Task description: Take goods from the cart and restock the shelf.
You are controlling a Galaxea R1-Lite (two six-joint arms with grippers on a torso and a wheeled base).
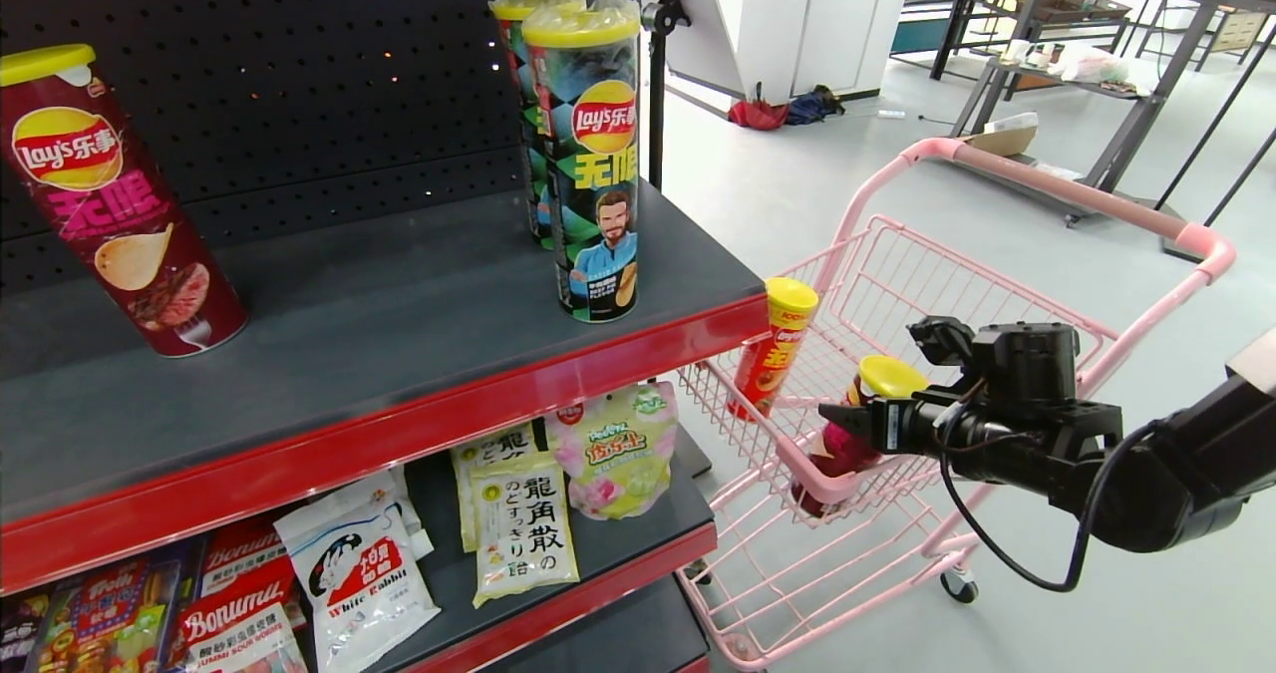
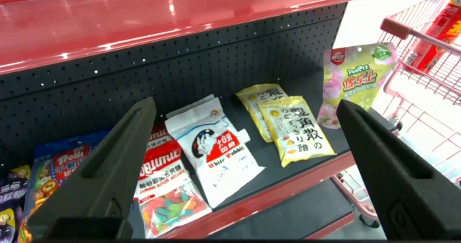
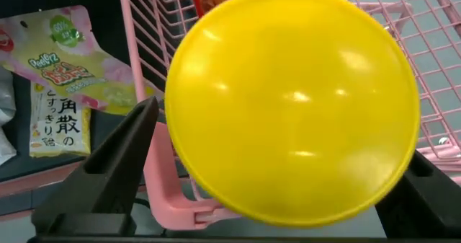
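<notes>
Beside the pink cart (image 1: pixel 1077 192), your right arm (image 1: pixel 1166 484) is glossy black with rounded casing, a boxy block (image 1: pixel 1027 354) on the wrist and a thin black cable (image 1: pixel 1017 573) looping below. Your left gripper (image 2: pixel 245 164) has dark, matte, wedge-shaped fingers (image 2: pixel 108 171).

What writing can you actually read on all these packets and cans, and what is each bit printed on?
"Lay's" and "无限": dark red can.
"Lay's" and "无限": green can.
"White Rabbit": white bag.
"龍角散": yellow bag.
Too small or blurred to read for sure: the orange can in the cart.
</notes>
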